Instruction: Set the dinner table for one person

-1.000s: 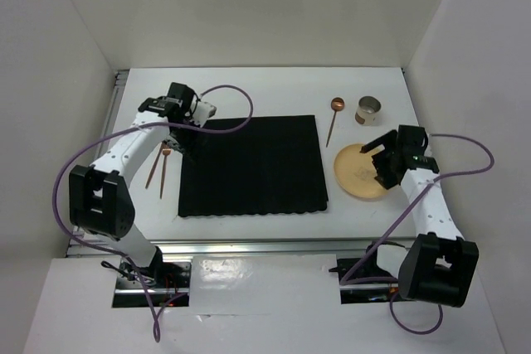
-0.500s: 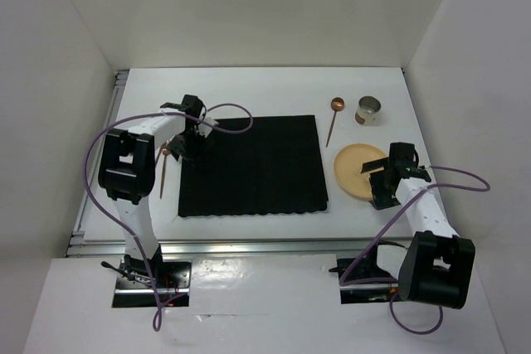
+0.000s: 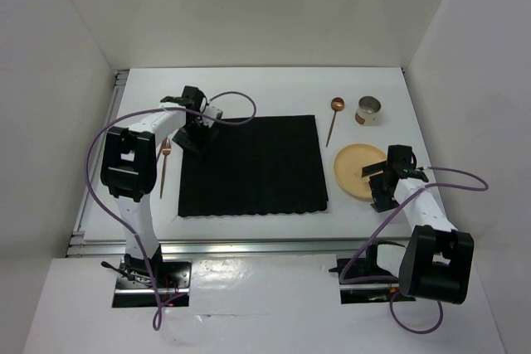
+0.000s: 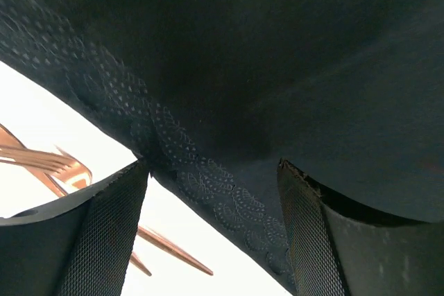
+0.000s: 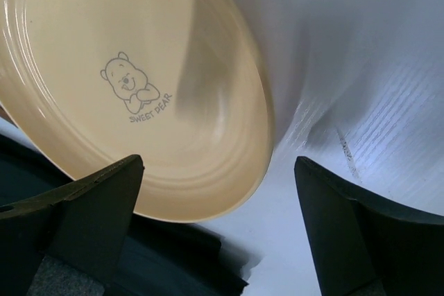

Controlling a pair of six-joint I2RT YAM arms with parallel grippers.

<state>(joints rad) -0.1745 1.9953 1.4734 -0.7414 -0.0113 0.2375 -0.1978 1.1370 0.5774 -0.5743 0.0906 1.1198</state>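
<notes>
Here the table fills the middle of the top view, a white slab with metal rails, and it shows as the bright surface in the left wrist view and the right wrist view. A black placemat lies at its centre. The left gripper is at the mat's upper left corner, its jaws spread wide and holding nothing. In the wrist view it straddles the embossed edge of the mat, one finger over white table and the other over cloth. A copper fork lies just left of the mat, its tines at lower left of the wrist view, with a second thin copper shaft near it. Right of the mat sits a yellow plate. The right gripper is over the plate's right rim, jaws wide apart and gripping nothing. From the wrist, the plate, printed with a small bear, has its rim between the open fingers. A copper spoon and a metal cup lie above the plate, apart from it.
</notes>
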